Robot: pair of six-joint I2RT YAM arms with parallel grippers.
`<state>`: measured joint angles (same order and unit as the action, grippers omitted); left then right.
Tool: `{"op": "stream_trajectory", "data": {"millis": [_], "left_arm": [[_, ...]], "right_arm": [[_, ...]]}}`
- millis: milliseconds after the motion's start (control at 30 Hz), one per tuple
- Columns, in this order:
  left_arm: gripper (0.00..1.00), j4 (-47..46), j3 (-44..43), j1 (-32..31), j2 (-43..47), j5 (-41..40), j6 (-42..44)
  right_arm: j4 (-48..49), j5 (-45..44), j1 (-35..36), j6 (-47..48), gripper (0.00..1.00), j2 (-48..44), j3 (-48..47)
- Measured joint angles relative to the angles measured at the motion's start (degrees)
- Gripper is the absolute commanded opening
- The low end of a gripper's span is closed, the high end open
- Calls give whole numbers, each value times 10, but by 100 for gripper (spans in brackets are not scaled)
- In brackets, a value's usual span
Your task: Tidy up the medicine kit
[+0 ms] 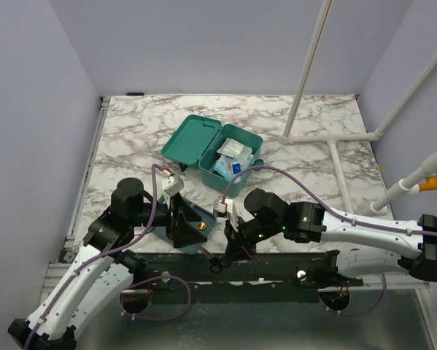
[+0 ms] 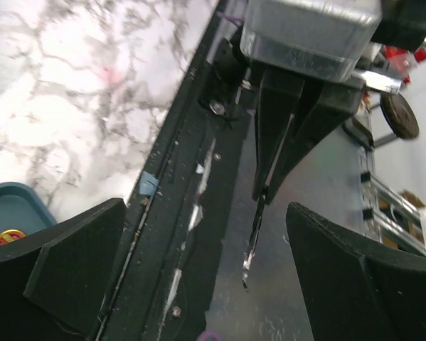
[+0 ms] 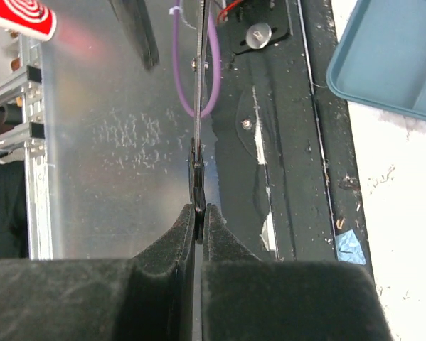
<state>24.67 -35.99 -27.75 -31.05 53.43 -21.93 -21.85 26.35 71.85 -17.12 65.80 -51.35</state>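
- My right gripper (image 3: 200, 213) is clenched on a thin flat tool (image 3: 198, 128), seen edge-on. It sticks straight out from the pads, and I can tell it is a pair of scissors.
- My left gripper (image 2: 202, 206) is released, its jaws spread wide with nothing between them. It hangs over the near end of the compartment tray (image 3: 390, 57).
- The medicine kit (image 1: 191, 138) sits on the worktop (image 1: 130, 146), well out toward the middle. Its lid is thrown open to the left of the body, and white and blue packets (image 1: 229, 157) are piled inside.
- The relation that matters is that the kit lies straight beyond my right gripper, away from my bases. That gripper is high over the black rail (image 3: 284, 142) at the near edge, well apart from the box.
- The tool's long axis points off to the left, so I judge a turn is needed before it can go forward.
- Of my two arms, the right is lined up with the open body. The left stands off to the lid side, with the tray under it.
- I can read no brand or writing on the packets, the kit or the tray.
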Motion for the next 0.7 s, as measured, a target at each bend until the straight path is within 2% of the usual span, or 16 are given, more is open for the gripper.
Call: {"op": "stream_trajectory", "data": {"millis": [200,700], "left_arm": [[97,23,-12,-60,-18,12,20],[80,48,-21,-104,-13,19,44]], "right_arm": [[-49,34,-10,44,1,20,-38],[-115,87,-30,78,1,23,-44]]}}
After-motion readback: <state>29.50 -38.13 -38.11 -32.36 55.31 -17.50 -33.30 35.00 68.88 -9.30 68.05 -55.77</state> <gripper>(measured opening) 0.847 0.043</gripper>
